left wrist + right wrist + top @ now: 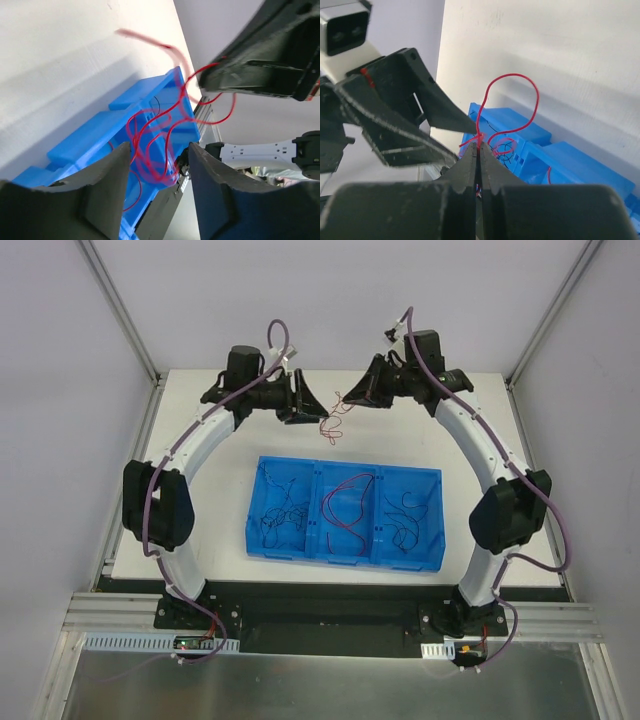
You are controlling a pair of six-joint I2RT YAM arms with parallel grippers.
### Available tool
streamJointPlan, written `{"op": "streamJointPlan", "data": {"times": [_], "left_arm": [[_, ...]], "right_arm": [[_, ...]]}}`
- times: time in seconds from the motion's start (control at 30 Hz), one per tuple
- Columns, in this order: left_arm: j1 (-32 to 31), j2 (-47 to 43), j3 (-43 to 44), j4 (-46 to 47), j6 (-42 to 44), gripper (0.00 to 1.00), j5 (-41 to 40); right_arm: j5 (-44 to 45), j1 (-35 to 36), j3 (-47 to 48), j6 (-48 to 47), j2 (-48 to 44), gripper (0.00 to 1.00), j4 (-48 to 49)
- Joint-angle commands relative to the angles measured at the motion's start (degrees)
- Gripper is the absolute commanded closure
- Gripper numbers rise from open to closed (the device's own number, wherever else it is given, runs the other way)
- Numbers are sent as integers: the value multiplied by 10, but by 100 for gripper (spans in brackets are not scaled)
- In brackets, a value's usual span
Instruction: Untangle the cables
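Right fingers [465, 172] clench a red cable [512, 75] looping above their tips; left fingers [112, 172], just opposite, stand released; blue tray [345, 558] lies nearer the bases.

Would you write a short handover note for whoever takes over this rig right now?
Right gripper: shut on the red cable tangle, held in the air beyond the blue tray.
Left gripper: open, close beside the tangle, gripping nothing.
Tray: black cables in the left compartment, red cable in the middle one, black cable in the right one.
Done: those look sorted.
Left: separate the red tangle.
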Motion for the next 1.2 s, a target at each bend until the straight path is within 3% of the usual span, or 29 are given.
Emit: {"op": "streamJointPlan", "data": {"times": [0.0, 0.13, 0.33, 0.47, 0.63, 0.83, 1.17], "left_arm": [[41, -9, 24, 32, -4, 46, 61], [55, -4, 39, 50, -12, 41, 49], [48, 40, 82, 69, -77, 43, 15], [41, 44, 71, 130, -139, 42, 12], [21, 53, 63, 141, -170, 37, -19], [9, 76, 82, 137, -180, 44, -53], [6, 86, 72, 109, -136, 72, -55]], "right_arm": [[-10, 1, 65, -23, 14, 99, 22], [-20, 1, 107, -24, 40, 99, 11], [-25, 3, 128, -24, 50, 99, 10], [-23, 7, 128, -26, 50, 99, 5], [-18, 15, 129, -34, 48, 99, 2], [-8, 28, 137, -57, 43, 99, -19], [5, 29, 168, -64, 24, 100, -26]]}}
